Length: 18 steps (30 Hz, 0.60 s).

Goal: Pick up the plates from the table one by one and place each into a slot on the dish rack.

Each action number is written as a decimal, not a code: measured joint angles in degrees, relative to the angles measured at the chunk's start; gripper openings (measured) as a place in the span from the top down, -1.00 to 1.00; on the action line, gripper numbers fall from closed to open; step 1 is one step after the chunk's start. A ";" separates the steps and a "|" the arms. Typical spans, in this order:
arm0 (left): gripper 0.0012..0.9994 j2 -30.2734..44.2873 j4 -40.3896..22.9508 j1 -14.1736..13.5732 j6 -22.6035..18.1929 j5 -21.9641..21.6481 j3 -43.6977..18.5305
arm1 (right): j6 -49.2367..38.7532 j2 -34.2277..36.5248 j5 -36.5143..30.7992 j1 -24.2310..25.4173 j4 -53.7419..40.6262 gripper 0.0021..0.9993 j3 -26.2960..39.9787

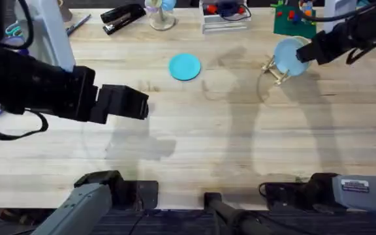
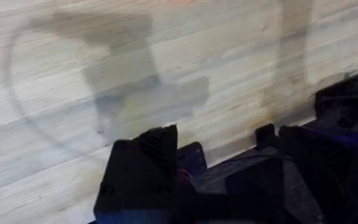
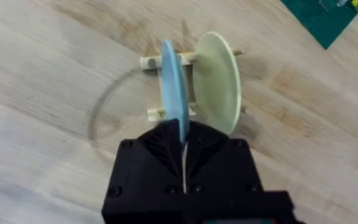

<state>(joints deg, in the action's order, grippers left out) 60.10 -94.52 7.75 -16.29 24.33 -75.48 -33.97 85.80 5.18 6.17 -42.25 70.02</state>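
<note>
Fingers of the left gripper [image 1: 132,103] are spread wide while it hovers above the bare table [image 1: 194,143], the teal plate [image 1: 185,66] lies flat beyond, and farther right the right gripper [image 3: 182,140] pinches the pale blue plate [image 3: 173,81] upright in the dish rack [image 3: 160,62], beside the cream plate [image 3: 216,81].

Pale plank desk [image 1: 240,150] runs wide here, grain showing, soft shadows pooling across the middle. Along the far edge sits clutter: a black stapler [image 1: 121,15], a clear tray [image 1: 225,17], a green mat [image 1: 295,22] with small coloured pieces on it.
</note>
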 joint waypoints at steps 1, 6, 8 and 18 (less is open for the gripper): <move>-0.99 0.00 0.00 0.00 0.00 0.01 0.00 | -0.15 0.00 0.01 0.00 -0.01 0.95 0.00; -0.99 0.00 0.00 0.00 0.00 0.00 0.00 | -0.49 0.00 0.01 0.00 -0.01 0.95 0.00; -0.99 0.00 0.00 0.00 0.00 0.01 0.00 | -0.59 -0.02 0.01 0.00 -0.01 0.95 0.00; -0.99 0.00 0.00 0.00 0.00 -0.01 0.00 | -0.61 0.33 0.01 0.00 -0.03 0.95 0.00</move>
<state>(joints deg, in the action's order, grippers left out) 60.10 -94.52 7.75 -16.29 24.32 -75.48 -34.59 86.13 5.20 6.17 -42.28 70.02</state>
